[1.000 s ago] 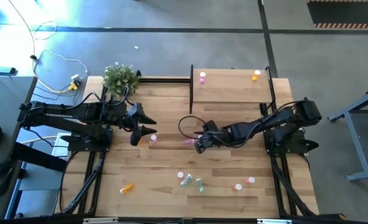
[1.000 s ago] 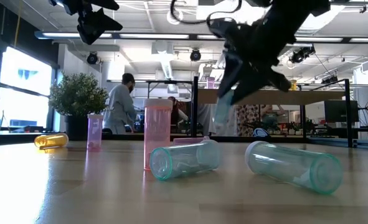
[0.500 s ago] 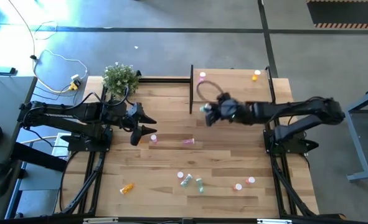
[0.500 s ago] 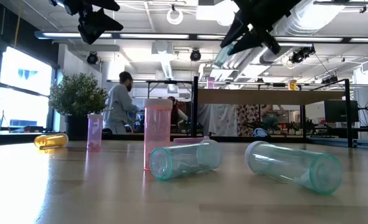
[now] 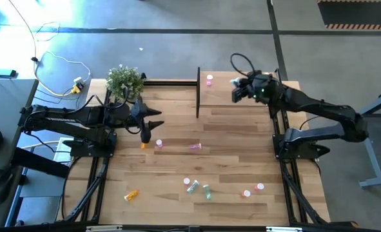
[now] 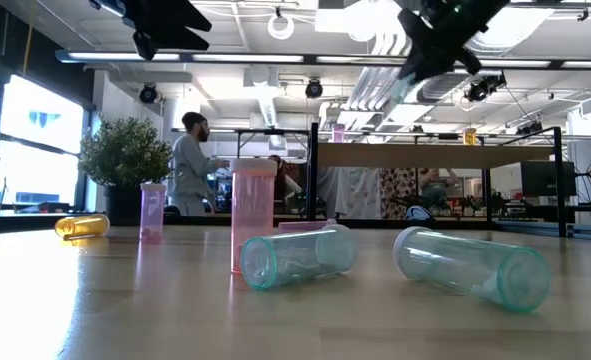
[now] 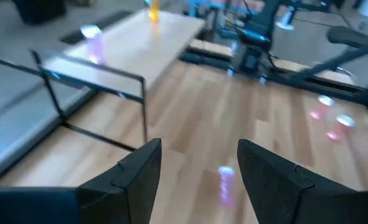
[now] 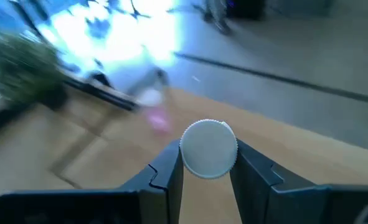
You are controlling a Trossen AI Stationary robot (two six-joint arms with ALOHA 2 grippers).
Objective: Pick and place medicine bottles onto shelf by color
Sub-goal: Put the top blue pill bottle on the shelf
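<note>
The right gripper [image 5: 234,90] hung above the shelf [image 5: 242,96], toward two o'clock on the table [image 5: 177,167] in the high view, its fingers [image 8: 165,171] pinched on a white-capped bottle [image 8: 208,148]; the bottle's body and colour could not be told. The left gripper [image 5: 153,122] hung over the table at about nine o'clock, its fingers [image 7: 140,174] spread apart and holding nothing.

On the shelf a pink bottle [image 5: 209,80] stood at its eleven o'clock corner, and an orange one was said to be opposite but was hidden by the right arm from above; it showed in the left wrist view [image 7: 152,9]. On the table, a pink bottle [image 5: 158,144] stood just beside the left gripper, and another pink one [image 5: 195,147] lay near the centre. Toward six o'clock lay two pale green bottles [image 5: 199,189], close together, beside a white-capped one [image 5: 186,182]. Two red-pink bottles [image 5: 253,190] stood toward five o'clock, and an orange bottle [image 5: 131,194] lay toward seven o'clock. A potted plant [image 5: 124,80] stood at eleven o'clock.
</note>
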